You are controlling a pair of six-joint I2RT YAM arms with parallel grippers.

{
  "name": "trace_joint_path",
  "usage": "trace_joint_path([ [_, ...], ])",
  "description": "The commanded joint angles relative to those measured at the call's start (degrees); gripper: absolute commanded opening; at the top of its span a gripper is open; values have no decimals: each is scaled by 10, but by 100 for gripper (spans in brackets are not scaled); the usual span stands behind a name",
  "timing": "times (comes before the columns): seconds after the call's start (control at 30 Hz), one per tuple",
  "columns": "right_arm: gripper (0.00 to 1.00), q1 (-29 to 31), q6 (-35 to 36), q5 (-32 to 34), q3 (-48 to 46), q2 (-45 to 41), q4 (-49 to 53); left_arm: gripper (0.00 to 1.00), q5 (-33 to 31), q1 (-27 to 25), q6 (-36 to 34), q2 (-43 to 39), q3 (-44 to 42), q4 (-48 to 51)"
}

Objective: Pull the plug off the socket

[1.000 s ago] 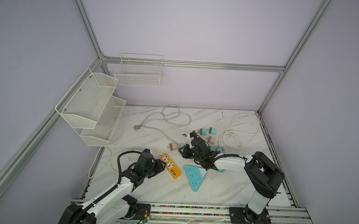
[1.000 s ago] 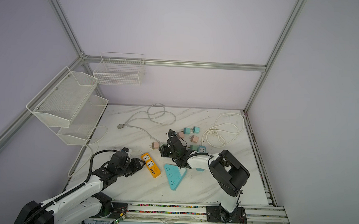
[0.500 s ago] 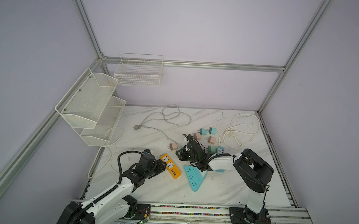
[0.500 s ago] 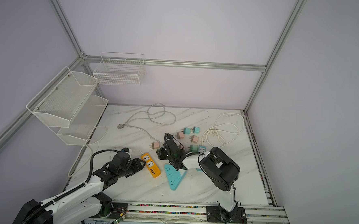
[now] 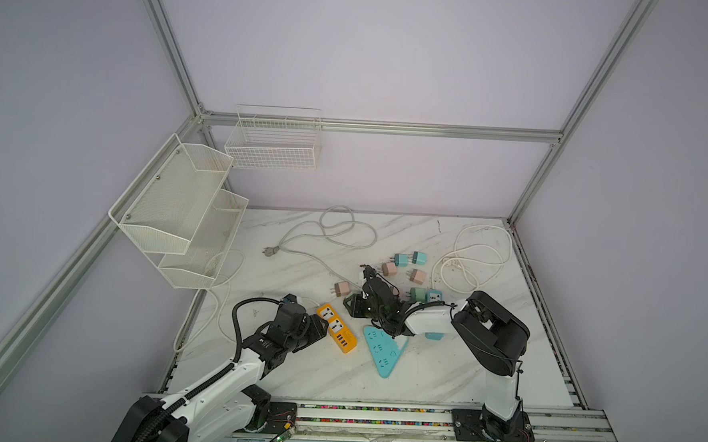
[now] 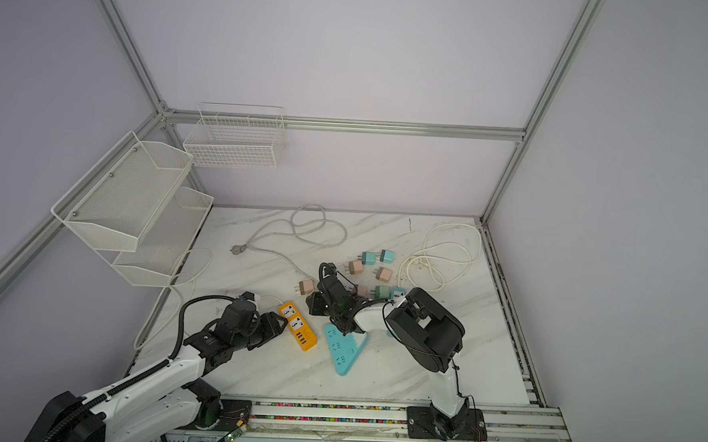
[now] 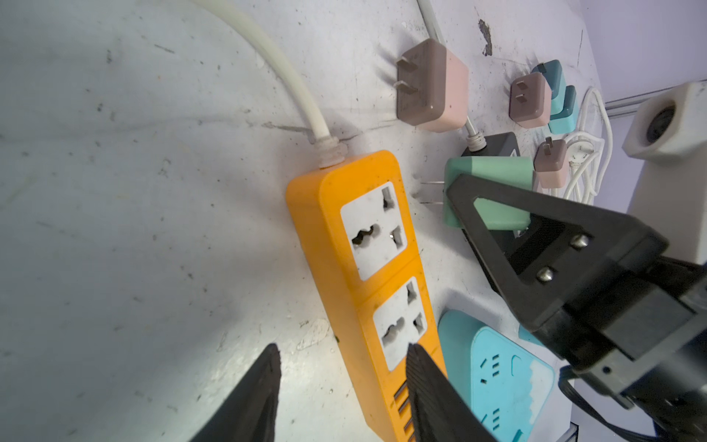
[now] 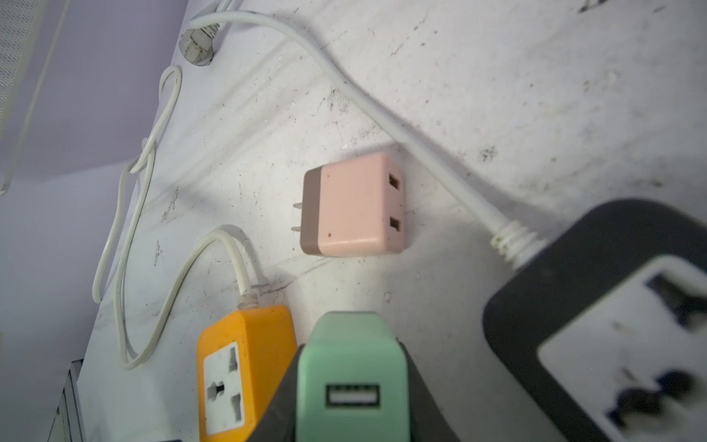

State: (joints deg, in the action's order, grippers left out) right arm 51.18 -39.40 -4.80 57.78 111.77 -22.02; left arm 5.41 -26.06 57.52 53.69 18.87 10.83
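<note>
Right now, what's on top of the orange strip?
Both sockets of the orange power strip are empty; the right tool holds the green plug beside it. One finger of the left tool partly hides its USB ports.

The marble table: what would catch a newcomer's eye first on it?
The green plug, clamped in the right gripper with its prongs bare, is held between the orange power strip and a black power strip at the table's front-centre. The left gripper stands open at the left side of the orange power strip. Farther back, loose pink and teal plugs lie scattered.
</note>
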Motion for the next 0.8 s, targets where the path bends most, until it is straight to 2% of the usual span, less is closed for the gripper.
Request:
trace_joint_path([
  [0.0, 35, 3, 13, 17, 16, -4, 14, 54, -7, -3, -1, 4, 42, -11],
  [0.37, 55, 4, 58, 53, 31, -48, 78, 55, -12, -3, -6, -1, 48, -1],
  [0.5, 66, 3, 83, 82, 35, -95, 117, 59, -46, -3, -31, -13, 78, 46],
  [0.63, 76, 2, 128, 140, 38, -159, 160, 64, -95, -1, -63, -30, 115, 85],
  [0.77, 97, -29, 166, 230, 34, -241, 197, 74, -165, 22, -114, -46, 166, 123],
])
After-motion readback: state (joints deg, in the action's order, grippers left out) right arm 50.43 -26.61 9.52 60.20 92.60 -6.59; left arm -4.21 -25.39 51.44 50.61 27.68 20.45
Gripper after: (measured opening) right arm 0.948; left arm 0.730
